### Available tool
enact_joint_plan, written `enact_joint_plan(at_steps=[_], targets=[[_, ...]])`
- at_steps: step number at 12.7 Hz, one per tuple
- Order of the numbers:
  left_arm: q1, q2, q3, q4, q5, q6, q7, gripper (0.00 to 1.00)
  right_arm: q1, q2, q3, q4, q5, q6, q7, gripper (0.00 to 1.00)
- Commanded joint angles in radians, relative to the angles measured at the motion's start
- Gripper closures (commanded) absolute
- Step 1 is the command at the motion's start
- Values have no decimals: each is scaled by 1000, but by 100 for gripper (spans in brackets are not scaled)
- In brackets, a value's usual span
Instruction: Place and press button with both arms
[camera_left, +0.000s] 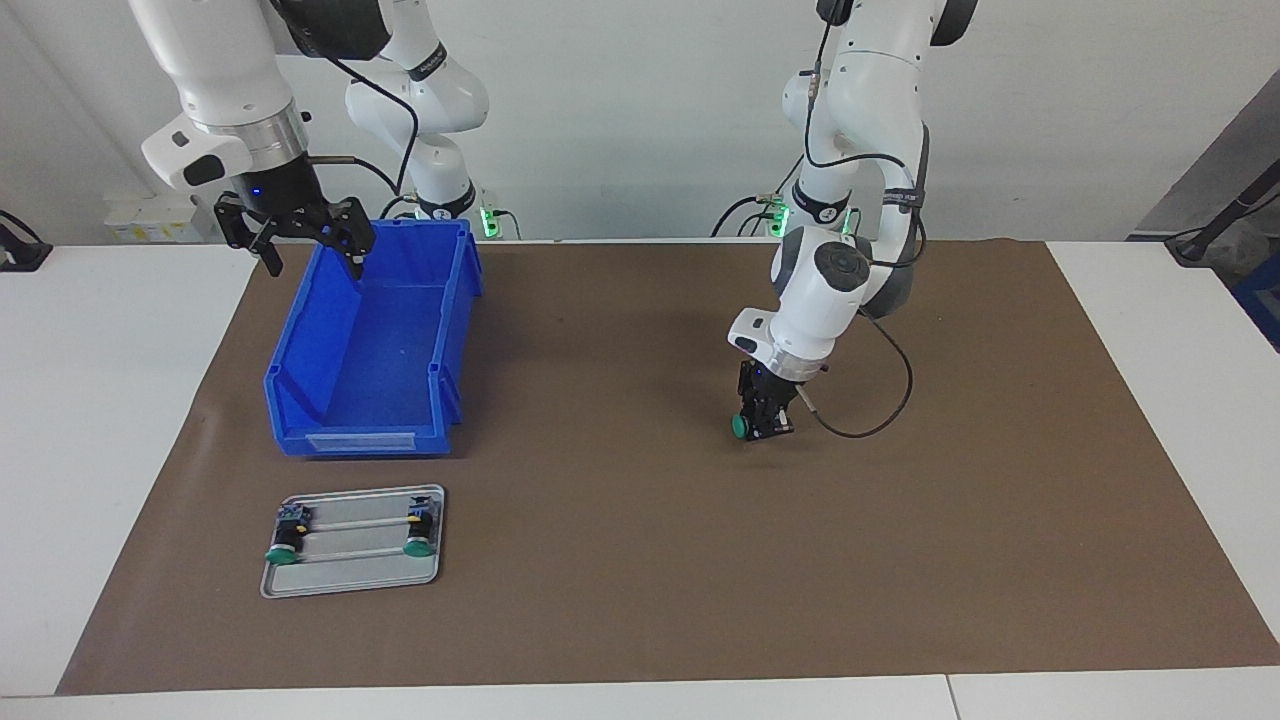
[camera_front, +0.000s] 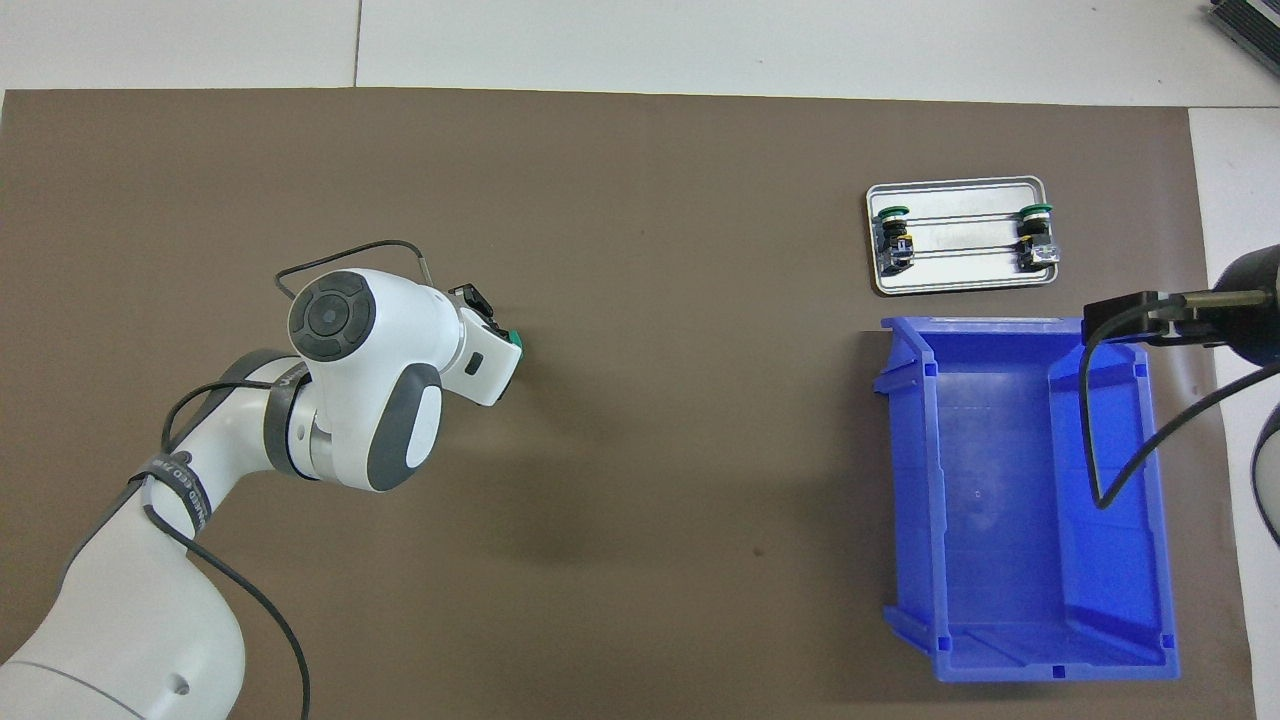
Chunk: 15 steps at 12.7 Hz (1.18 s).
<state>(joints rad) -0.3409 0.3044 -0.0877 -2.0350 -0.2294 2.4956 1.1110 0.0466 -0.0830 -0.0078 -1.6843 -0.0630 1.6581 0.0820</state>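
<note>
My left gripper (camera_left: 765, 415) is shut on a button (camera_left: 741, 426), whose green cap points sideways, low over the brown mat near the middle of the table. From above, the wrist hides most of the left gripper (camera_front: 487, 322) and only the green cap of the button (camera_front: 514, 340) sticks out. Two more buttons (camera_left: 285, 543) (camera_left: 418, 538) lie on a small metal tray (camera_left: 350, 578). My right gripper (camera_left: 312, 250) hangs open and holds nothing, over the blue bin's rim on the tray's side.
A blue bin (camera_left: 360, 437) (camera_front: 910, 480) with nothing in it stands toward the right arm's end of the table. The metal tray (camera_front: 960, 277) lies just farther from the robots than the bin. The brown mat (camera_left: 640, 580) covers most of the table.
</note>
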Motion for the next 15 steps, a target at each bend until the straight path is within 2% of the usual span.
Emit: enact_joint_plan(at_steps=[1,4,7,9,11,13,15], targets=[[32,16,-7,50,-156,-70,126,96,-10,-23,2,-28,26,16,-18,0],[129,13,-10,111,-330,-236,269,96,-10,-23,2,-28,26,17,-13,0],[235,1,-9,113,-561,-337,464,94,-4,-11,5,-20,25,37,59,0],[290,-13,-9,102,-648,-409,533,93,-4,31,6,26,25,14,59,0],[313,-36,-9,58,-784,-428,626,94,-13,69,8,81,25,-18,55,0],[315,-63,-6,-19,-925,-422,777,95,-16,74,8,80,26,-20,50,0],[313,-67,-6,-62,-1017,-423,870,96,-25,86,6,83,26,-26,27,0]])
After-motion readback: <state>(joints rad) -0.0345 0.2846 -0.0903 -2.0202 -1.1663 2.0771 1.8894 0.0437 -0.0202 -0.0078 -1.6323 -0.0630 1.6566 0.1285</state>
